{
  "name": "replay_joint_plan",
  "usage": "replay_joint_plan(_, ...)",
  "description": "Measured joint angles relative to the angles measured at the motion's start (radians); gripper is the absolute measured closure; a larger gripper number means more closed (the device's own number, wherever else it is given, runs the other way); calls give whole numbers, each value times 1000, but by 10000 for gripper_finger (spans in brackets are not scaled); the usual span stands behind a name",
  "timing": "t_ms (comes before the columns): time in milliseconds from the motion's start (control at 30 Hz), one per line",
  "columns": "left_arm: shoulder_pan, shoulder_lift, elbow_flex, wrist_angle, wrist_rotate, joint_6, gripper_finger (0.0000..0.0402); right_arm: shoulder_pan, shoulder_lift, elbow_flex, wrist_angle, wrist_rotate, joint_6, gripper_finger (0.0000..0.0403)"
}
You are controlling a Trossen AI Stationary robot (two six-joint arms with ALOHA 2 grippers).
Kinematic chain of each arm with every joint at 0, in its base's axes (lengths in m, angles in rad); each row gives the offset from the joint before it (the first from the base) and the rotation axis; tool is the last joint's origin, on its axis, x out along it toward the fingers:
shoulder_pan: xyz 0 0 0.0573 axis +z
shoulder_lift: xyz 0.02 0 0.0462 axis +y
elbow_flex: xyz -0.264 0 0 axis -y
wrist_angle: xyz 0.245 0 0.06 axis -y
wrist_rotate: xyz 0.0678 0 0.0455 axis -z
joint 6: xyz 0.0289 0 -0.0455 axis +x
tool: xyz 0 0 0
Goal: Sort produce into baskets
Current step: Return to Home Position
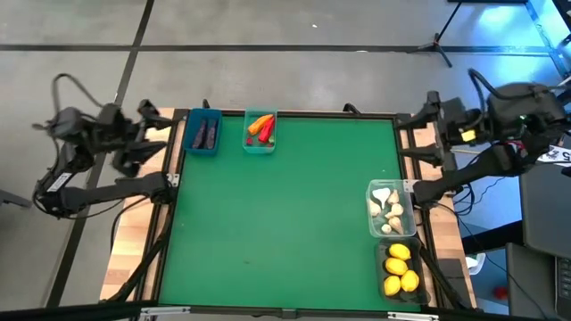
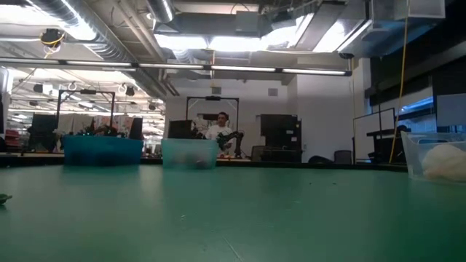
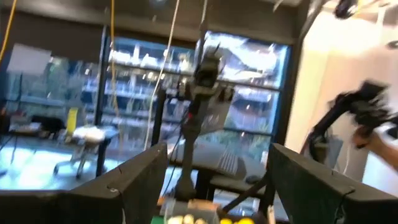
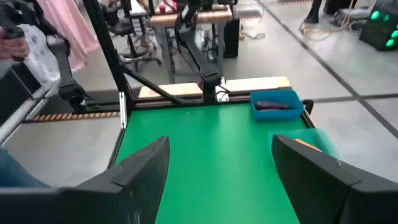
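The left gripper (image 1: 156,132) hangs just off the table's (image 1: 285,223) left edge, its fingers spread and holding nothing. At the far left corner the blue bin (image 1: 202,150) holds dark eggplants (image 1: 206,132). Just beside it, the teal bin (image 1: 260,149) holds red chili peppers (image 1: 265,133) and an orange carrot (image 1: 258,122). On the right edge the clear bin (image 1: 411,214) carries garlic bulbs (image 1: 388,210), and the dark grey bin (image 1: 382,267) at the near right corner carries lemons (image 1: 399,267). The right gripper (image 1: 421,132) hangs beyond the right edge, fingers spread and empty.

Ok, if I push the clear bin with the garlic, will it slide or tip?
Probably slide: the clear bin sits flat on the green mat. It's likely light, thin plastic holding only a few garlic bulbs. Those lie loose, so they may roll inside, and the dark bin right beside it could block a push that way.
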Motion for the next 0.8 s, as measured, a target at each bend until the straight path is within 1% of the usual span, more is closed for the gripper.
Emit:
replay_joint_plan(100, 0, -69, 0, 1, 7, -17, 126, 59, -114, -177, 101, 61, 43, 123)
replay_joint_plan(167, 0, -114, 0, 1, 7, -13, 126, 96, -202, -332, 200, 91, 49, 123)
replay_joint_plan(333, 0, -208, 1, 0, -40, -73, 126, 154, -437, -758, 538, 139, 52, 123)
replay_joint_plan(467, 0, -240, 0, -10, -46, -97, 126, 162, -612, -1049, 783, 143, 66, 123)
replay_joint_plan(533, 0, -250, 0, -20, -53, -96, 126, 161, -693, -1171, 879, 144, 74, 123)
replay_joint_plan(667, 0, -272, 0, -102, -74, -102, 126, 161, -828, -1387, 1072, 122, 77, 123)
replay_joint_plan(800, 0, -306, 0, -155, -76, -121, 126, 161, -937, -1535, 1227, 111, 77, 123)
